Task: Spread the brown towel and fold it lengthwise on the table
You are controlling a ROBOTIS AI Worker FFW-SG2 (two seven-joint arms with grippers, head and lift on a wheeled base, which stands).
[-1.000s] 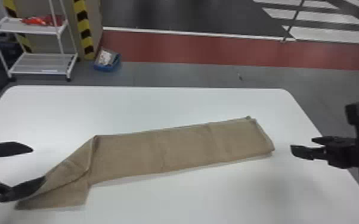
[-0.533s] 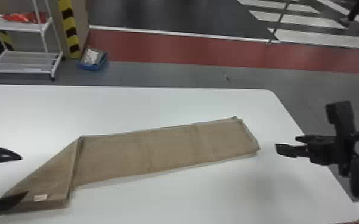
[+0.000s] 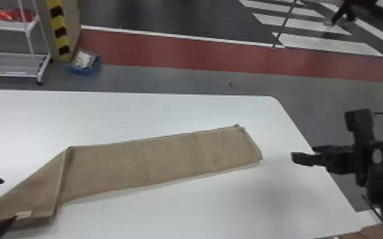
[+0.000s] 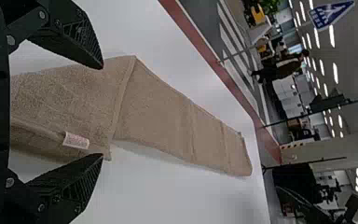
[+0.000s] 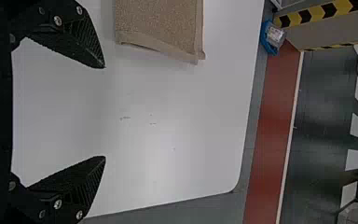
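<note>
One brown towel (image 3: 168, 159), long strip, left end slanting

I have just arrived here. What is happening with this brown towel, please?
A robot is folding the brown towel on the white table. It lies as a long strip, its left end turned over at a slant. The left gripper is open at that end, and the right gripper is open beyond the other end. Neither holds the towel.

The head view's edge crops the left tool (image 3: 9, 199).
</note>
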